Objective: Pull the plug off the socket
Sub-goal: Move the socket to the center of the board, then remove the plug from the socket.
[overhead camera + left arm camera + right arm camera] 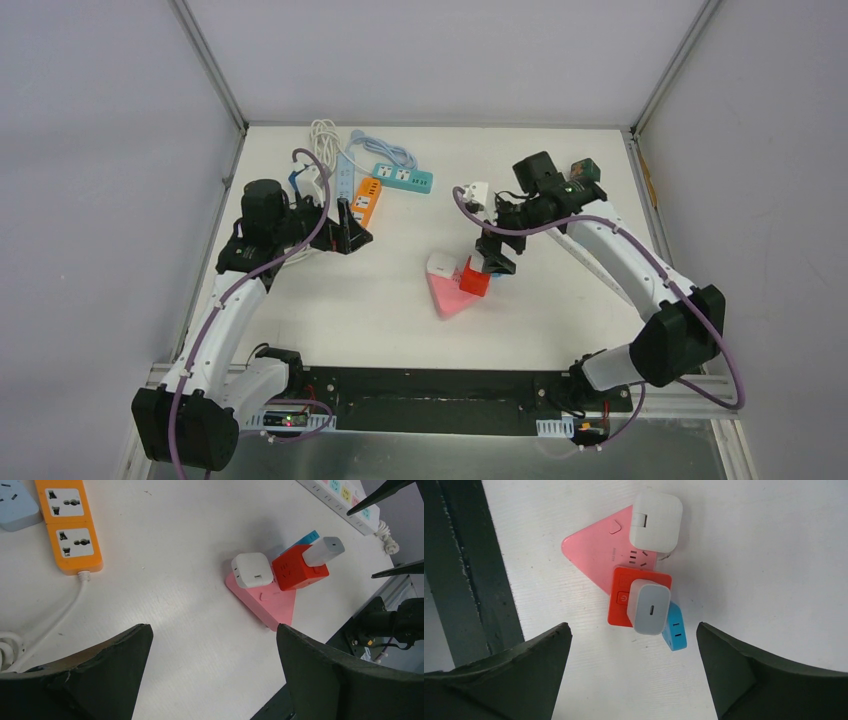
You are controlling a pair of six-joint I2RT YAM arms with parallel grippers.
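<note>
From above, the left arm (225,320) rises from its base at the near left corner, bends at the elbow and reaches toward the far left, its left claw (345,235) hanging beside the orange power strip (366,200). The right arm (630,260) climbs from the near right corner and folds back toward the middle, so the right claw (492,262) points down just over the red cube socket (474,279), which sits on the pink triangular socket (447,297) near the centre of the tabletop (400,320). The left wrist view shows the left claw (212,630) spread wide with nothing in it; past its fingers (100,680) lie the orange power strip (70,530) and, further off, the pink triangular socket (272,607) carrying a white square charger (252,570) and the red cube socket (295,572). The white plug (324,551) is seated in the cube's upper face, and a blue adapter (307,536) juts from its far side. In the right wrist view the right claw (633,645) is likewise fully spread and grips nothing — its fingers (774,680) stand clear on either side. Directly below it the white plug (650,606) is plugged into the red cube socket (620,600), the blue adapter (675,629) pokes out beside it, and the white square charger (656,522) occupies the pink triangular socket (594,550).
</note>
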